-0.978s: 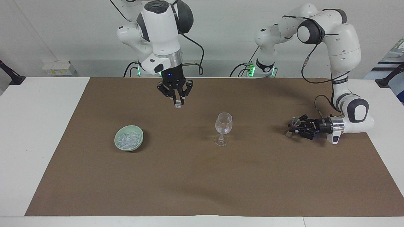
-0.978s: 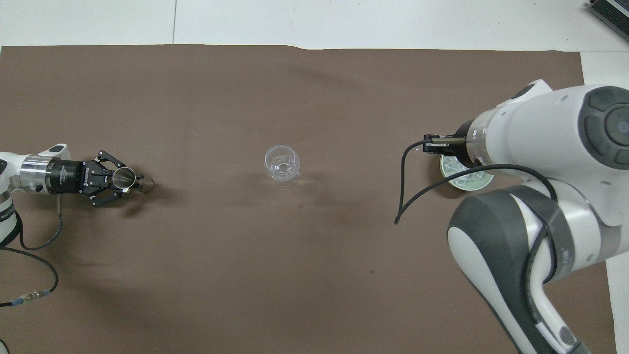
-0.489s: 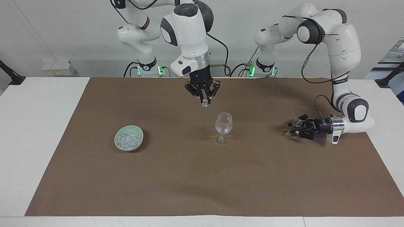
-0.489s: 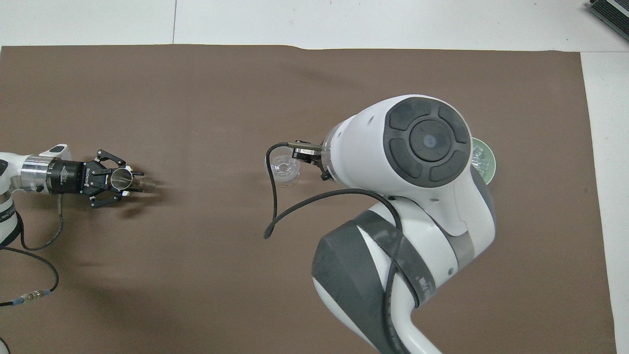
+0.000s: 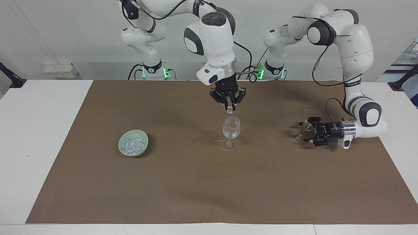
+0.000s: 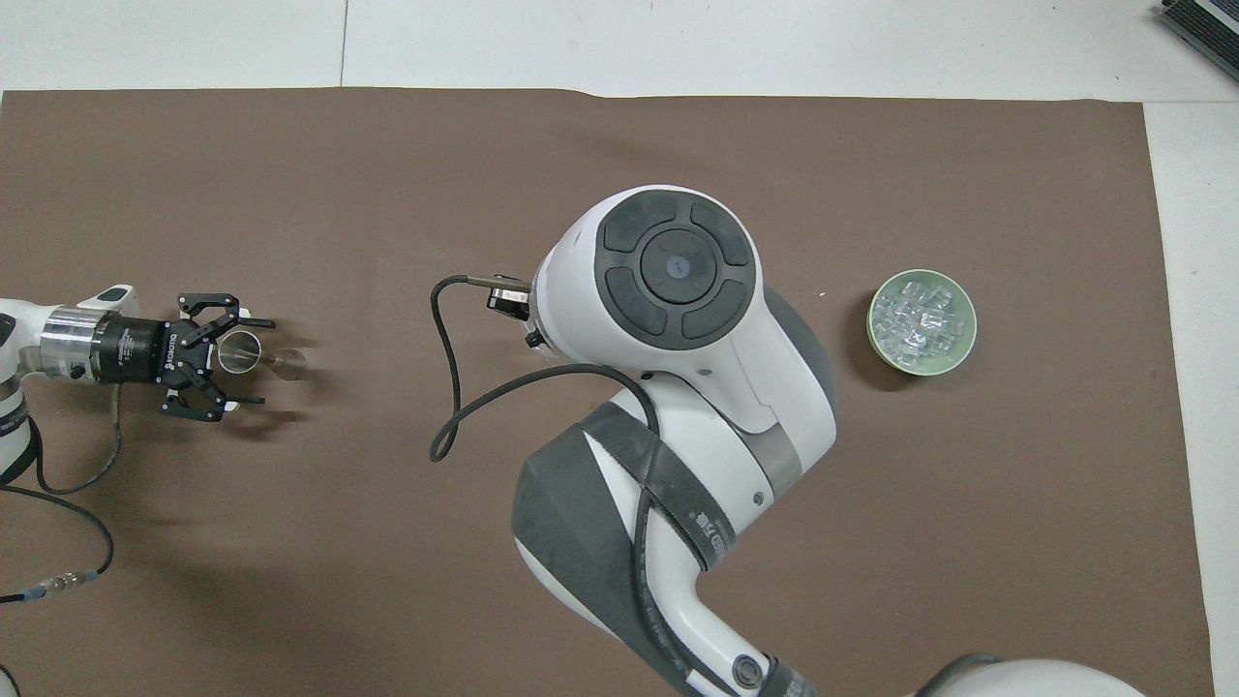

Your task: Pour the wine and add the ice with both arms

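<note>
- facing view: the right gripper (image 5: 229,107) hung straight over the wine glass (image 5: 231,129), fingertips pinching one ice chunk (image 5: 229,111) just above the rim. it looked lined up so the chunk would fall into the bowl of the glass and not onto the brown mat (image 5: 196,182).
- the rest of the ice (image 5: 132,143) sat in a green bowl (image 5: 134,154), well apart from the glass toward the right arm's end of the table.
- the left gripper (image 5: 305,131) lay low and sideways, well apart from the glass toward the left arm's end. its fingers were spread either side of a small metal cup (image 5: 301,130), not clamping it. i judged the cup had been let go there to keep it clear of the drop.
- nothing stood between the chunk and the glass mouth.
- overhead view: the right arm (image 6: 678,290) blocked the glass and its own gripper almost completely, so alignment could not be read here.
- the bowl (image 6: 871,324) with ice (image 6: 920,319) showed in the open.
- the left gripper (image 6: 254,359) had wide-apart fingers flanking the metal cup (image 6: 237,353). whether the cup stood squarely, i could not tell.
</note>
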You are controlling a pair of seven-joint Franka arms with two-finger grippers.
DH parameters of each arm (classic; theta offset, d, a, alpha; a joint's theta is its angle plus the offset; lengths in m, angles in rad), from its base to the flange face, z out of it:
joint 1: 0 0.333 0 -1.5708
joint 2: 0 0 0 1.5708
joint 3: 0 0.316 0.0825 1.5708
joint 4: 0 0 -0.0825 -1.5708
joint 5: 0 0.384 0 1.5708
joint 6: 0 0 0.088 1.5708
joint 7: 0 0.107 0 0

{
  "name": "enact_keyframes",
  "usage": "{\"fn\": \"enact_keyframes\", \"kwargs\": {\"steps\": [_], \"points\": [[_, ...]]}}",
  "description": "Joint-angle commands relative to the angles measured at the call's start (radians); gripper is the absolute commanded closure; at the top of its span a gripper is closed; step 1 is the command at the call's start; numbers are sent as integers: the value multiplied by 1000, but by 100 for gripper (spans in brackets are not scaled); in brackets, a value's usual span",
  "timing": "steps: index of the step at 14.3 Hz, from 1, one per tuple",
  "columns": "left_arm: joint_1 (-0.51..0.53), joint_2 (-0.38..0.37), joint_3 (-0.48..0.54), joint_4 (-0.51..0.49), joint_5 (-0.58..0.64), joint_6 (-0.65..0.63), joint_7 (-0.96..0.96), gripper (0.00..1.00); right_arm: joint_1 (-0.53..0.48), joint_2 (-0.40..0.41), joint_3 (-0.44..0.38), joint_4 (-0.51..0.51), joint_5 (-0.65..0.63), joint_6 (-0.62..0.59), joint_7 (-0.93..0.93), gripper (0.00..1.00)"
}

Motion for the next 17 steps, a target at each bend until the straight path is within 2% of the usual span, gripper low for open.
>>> {"fn": "enact_keyframes", "kwargs": {"steps": [1,4,6,9,15,17], "points": [[-1,-17,8,26,52,-8,-8,0,-1,57,16,72,-14,-9,25,100],[-1,-20,28,69,75,-35,-5,0,-3,76,17,66,-2,-9,25,100],[1,-22,30,124,115,-63,-4,0,-16,78,16,61,66,-9,23,100],[15,-23,33,200,175,-86,1,0,-20,78,16,45,72,-9,15,100],[13,-63,65,356,290,-90,13,0,-17,81,16,12,74,17,-3,100],[7,-98,70,367,324,-66,24,0,-15,81,16,-6,72,37,-5,100]]}}
